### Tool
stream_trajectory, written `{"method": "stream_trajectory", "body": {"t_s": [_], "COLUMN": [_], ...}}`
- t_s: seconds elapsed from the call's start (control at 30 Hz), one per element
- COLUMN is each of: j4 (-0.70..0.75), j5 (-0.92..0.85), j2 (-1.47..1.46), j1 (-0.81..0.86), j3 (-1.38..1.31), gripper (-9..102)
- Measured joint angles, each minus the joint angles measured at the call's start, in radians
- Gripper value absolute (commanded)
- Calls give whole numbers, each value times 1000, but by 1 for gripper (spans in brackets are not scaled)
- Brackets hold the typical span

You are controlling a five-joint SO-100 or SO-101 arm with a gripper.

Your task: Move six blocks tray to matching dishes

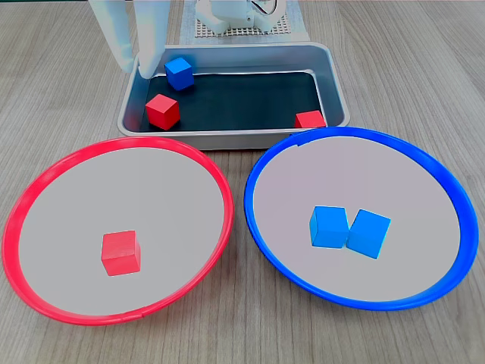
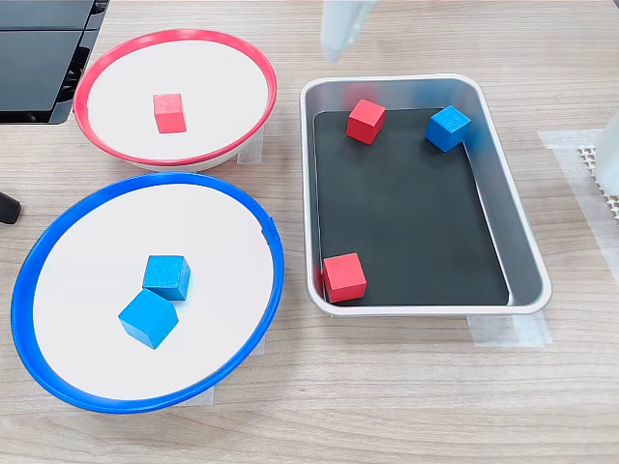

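Observation:
The silver tray (image 1: 227, 139) (image 2: 523, 253) holds one blue block (image 1: 179, 73) (image 2: 449, 128) and two red blocks (image 1: 162, 111) (image 1: 310, 120) (image 2: 366, 120) (image 2: 343, 276). A single red block (image 1: 121, 252) (image 2: 169, 112) lies in the red-rimmed dish (image 1: 159, 193) (image 2: 218, 82). In the blue-rimmed dish (image 1: 402, 178) (image 2: 92, 242), two blue blocks (image 1: 328, 226) (image 1: 368, 233) (image 2: 166, 276) (image 2: 148, 318) touch each other. My white gripper (image 1: 138, 70) (image 2: 334, 53) hangs open and empty over the tray's end, close beside the red block there.
The arm's white base (image 1: 235, 15) stands on a mesh mat (image 2: 604, 164) behind the tray. A black object (image 2: 44, 58) lies by the red-rimmed dish. Both dishes sit close against the tray's long side on a wooden table.

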Motion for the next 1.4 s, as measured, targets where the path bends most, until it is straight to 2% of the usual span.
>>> {"method": "stream_trajectory", "body": {"t_s": [0.1,0.23,0.63,0.8,0.97,1.07,1.17,1.3,1.4], "j4": [-25,-69,-232,-265,-288,-275,-179,-3,17], "j5": [-54,-57,-21,-49,-67,-69,-3,241,431], "j2": [32,34,-37,-54,-54,-31,6,8,-52], "j1": [25,52,-8,-3,-14,-57,-118,-232,-282], "j3": [100,164,272,290,298,298,255,44,-160], "gripper": [21,21,19,14,0,0,0,0,0]}}
